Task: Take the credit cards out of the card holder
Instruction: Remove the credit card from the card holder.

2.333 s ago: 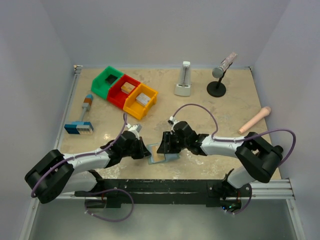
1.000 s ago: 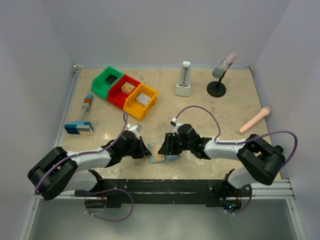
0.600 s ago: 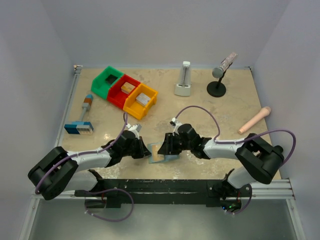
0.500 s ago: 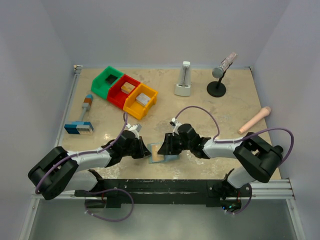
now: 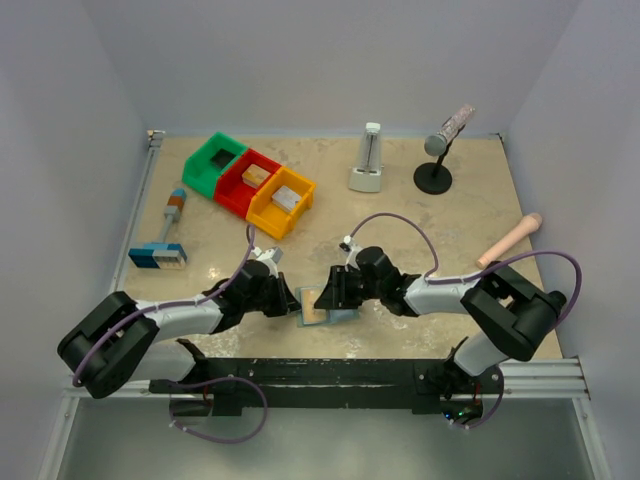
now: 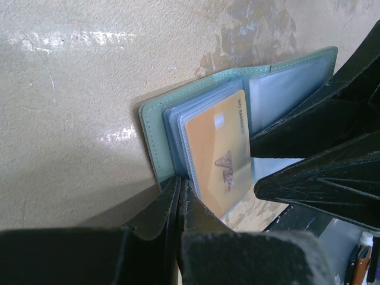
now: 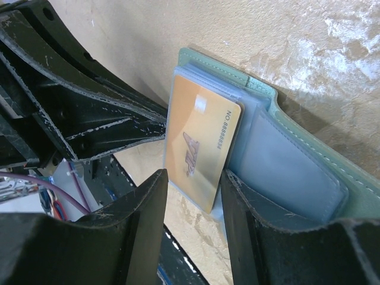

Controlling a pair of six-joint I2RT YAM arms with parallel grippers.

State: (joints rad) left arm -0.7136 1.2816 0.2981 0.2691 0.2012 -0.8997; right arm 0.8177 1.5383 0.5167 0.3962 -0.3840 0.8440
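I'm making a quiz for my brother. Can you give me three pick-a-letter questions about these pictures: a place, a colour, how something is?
1. Where is the card holder? A) in the green bin B) on the table, by its near edge C) beside the microphone
2. What colour is the card showing in it? A) green B) black C) orange-gold
3. How is the card holder? A) folded shut B) open, card still inside C) open and empty
Answers: B, top view shows it there; C, both wrist views show it; B, panels spread, card tucked in.

Top camera looks down from high behind — both wrist cameras sit close, opposed, sharing the card holder (image 6: 149, 139).
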